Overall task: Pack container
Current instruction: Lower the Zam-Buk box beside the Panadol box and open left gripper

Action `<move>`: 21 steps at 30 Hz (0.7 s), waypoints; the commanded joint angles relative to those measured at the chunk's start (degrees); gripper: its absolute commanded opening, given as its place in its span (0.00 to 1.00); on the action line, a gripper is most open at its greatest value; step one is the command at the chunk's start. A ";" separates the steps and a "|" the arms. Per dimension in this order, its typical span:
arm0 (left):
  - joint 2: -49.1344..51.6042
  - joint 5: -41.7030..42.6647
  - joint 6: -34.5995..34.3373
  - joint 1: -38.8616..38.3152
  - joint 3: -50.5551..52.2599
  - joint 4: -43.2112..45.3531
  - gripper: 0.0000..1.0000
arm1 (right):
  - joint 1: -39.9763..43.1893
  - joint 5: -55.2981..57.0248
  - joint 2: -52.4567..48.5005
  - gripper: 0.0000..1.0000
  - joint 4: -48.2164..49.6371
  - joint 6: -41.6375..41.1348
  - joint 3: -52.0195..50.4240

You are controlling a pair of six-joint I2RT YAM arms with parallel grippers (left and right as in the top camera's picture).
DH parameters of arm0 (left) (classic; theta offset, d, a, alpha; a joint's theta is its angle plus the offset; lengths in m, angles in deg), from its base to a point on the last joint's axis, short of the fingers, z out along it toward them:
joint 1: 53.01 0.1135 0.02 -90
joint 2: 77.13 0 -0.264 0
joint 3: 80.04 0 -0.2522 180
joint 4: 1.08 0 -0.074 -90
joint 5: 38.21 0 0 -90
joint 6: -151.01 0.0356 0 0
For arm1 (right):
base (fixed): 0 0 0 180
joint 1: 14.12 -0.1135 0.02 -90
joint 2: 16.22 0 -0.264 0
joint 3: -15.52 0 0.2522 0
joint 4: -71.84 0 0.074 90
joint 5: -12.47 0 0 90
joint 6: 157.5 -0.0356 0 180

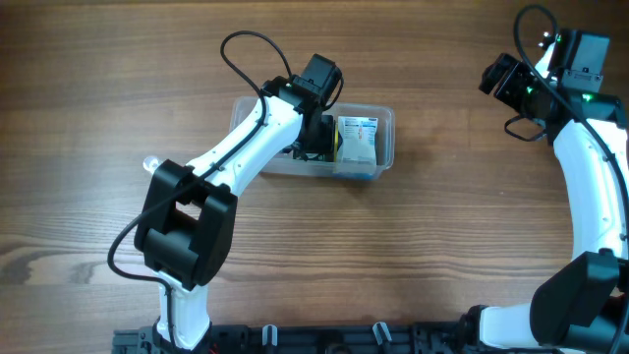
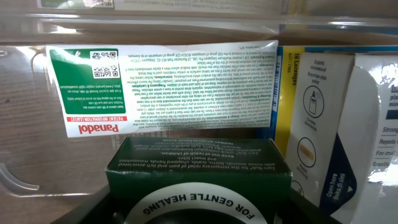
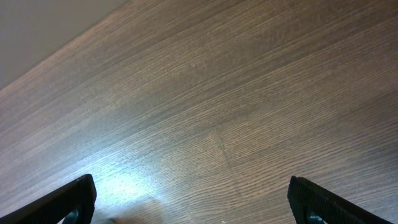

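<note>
Container (image 1: pixel 385 138) sits left of centre on the table (image 1: pixel 442 246); your left gripper (image 1: pixel 316 138) reaches into it beside a green box (image 2: pixel 193 165), fingers partly open, whether moving or holding still impossible to tell; your right gripper (image 3: pixel 193 199) hovers spread wide.

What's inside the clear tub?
Small boxes: a green-and-white Panadol box, a dark green box, a yellow lozenge box and a white box. The left arm hides the tub's other end.
</note>
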 commanded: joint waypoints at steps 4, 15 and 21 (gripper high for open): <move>0.61 -0.98 -0.74 -0.04 0.44 0.17 0.65 | 0.02 -0.92 -0.57 1.00 0.15 -0.37 0.15; 0.61 -0.98 -0.74 -0.04 0.44 0.20 0.68 | 0.02 -0.90 -0.57 1.00 0.15 -0.37 0.15; 0.61 -0.98 -0.74 -0.04 0.44 0.20 0.70 | 0.02 -0.90 -0.57 1.00 0.15 -0.37 0.15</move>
